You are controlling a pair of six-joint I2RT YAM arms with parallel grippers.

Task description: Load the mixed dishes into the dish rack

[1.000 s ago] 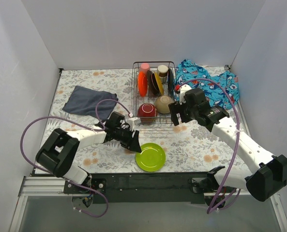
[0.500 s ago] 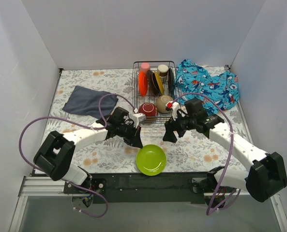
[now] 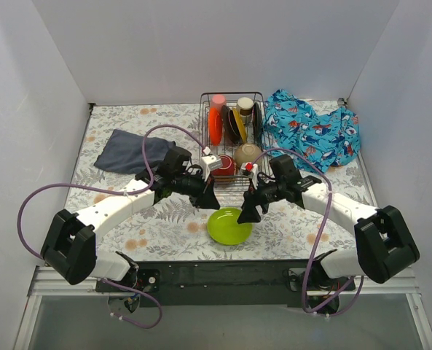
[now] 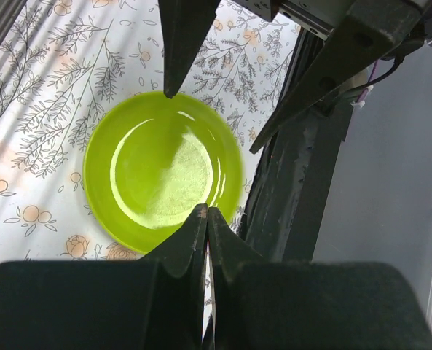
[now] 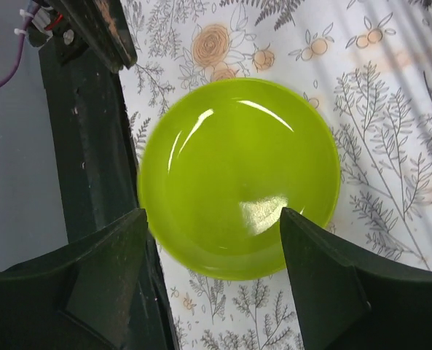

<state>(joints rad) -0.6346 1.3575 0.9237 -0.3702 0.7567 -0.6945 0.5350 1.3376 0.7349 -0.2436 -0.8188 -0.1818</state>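
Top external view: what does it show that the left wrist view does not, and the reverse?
Only the top external view shows the dish rack with dishes already in it, a blue patterned cloth on one side of it and a dark cloth on the other.
Only the left wrist view gives a close look at the left gripper: its fingers are pressed together with nothing between them.
Both show the green plate lying flat on the flowered table cover, outside the rack, and the right gripper with its fingers apart above it.
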